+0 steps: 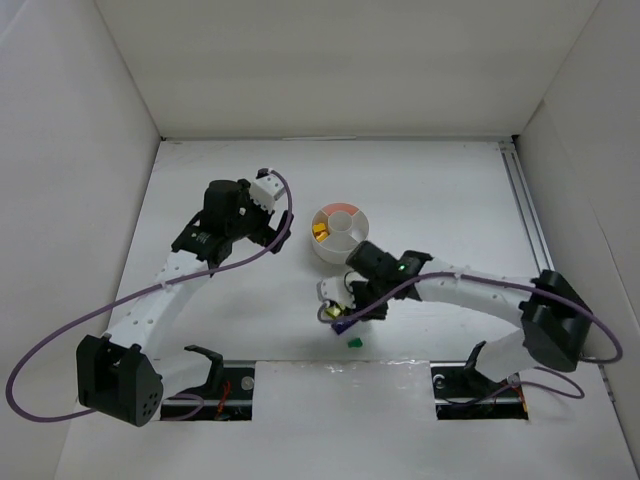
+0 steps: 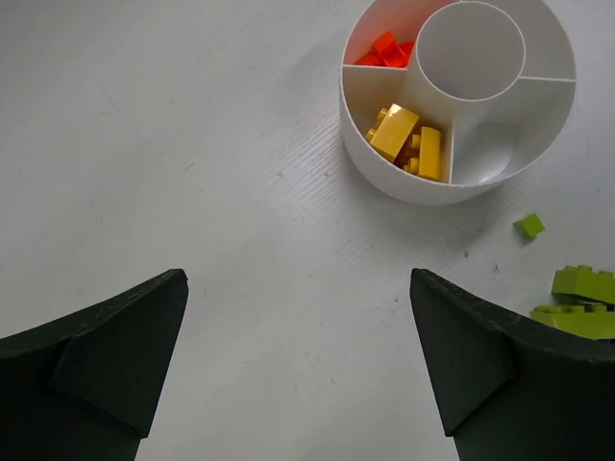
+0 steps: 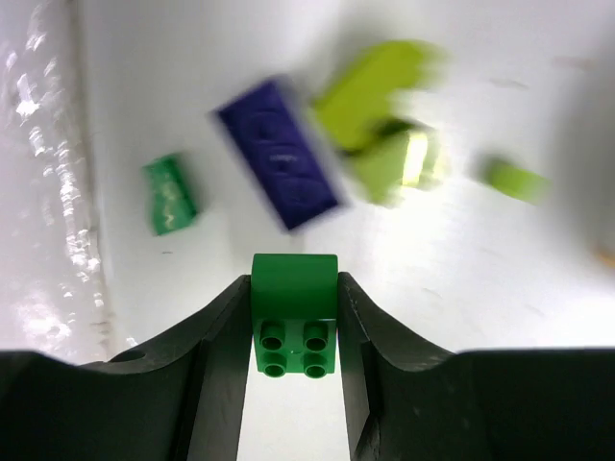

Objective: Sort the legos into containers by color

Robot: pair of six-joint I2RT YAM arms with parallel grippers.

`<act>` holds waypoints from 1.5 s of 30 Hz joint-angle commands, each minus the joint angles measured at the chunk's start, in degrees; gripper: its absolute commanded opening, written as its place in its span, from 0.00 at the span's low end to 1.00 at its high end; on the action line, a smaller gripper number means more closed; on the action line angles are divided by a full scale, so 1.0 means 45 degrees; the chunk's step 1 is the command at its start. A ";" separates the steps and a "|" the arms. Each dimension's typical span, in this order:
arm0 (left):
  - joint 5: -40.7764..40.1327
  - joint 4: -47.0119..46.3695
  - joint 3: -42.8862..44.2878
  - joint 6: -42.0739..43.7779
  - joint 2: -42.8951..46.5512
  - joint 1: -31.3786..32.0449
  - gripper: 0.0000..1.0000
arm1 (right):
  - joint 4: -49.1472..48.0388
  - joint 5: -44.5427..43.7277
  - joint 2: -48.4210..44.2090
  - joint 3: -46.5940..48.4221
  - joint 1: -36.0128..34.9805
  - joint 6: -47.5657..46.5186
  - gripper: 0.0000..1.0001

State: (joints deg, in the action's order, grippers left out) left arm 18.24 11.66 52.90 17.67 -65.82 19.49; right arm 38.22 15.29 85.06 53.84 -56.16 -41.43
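The round white dish stands mid-table. In the left wrist view its rim shows, with yellow bricks in one wedge and orange bricks in another; the centre cup and a third wedge hold nothing. My right gripper is shut on a dark green brick, held above the table near the dish. Below it lie a purple brick, a small green brick, lime bricks and a small lime piece. My left gripper is open and empty, left of the dish.
White walls enclose the table on the left, back and right. A purple cable loops from the left arm. The small green brick lies near the table's front edge. Lime bricks lie by my left gripper's right finger.
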 commanded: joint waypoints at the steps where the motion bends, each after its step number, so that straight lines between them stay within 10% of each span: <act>1: 0.0614 -0.0539 0.0197 -0.0021 0.0602 -0.0014 1.00 | -0.1712 0.1383 -0.1942 0.0769 0.1771 0.0983 0.05; 13: 0.1318 -0.1869 -0.0663 -0.0958 0.1424 -0.0014 1.00 | -0.8177 0.8590 -0.1092 0.0983 0.8532 0.7034 0.06; 26: 0.1318 -0.1848 -0.0526 -0.0958 0.1171 -0.0014 1.00 | -1.3588 0.9278 0.0356 0.0613 0.9023 1.1100 0.09; 45: 0.1201 -0.1732 -0.0175 -0.0724 0.0701 -0.0131 1.00 | -1.4313 0.9786 0.2445 0.1433 0.9277 1.3034 0.12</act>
State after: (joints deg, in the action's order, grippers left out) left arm 23.27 5.45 50.33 14.31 -62.52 19.35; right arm -21.69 56.90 95.20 57.80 -14.59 15.62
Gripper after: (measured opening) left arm 0.997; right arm 0.421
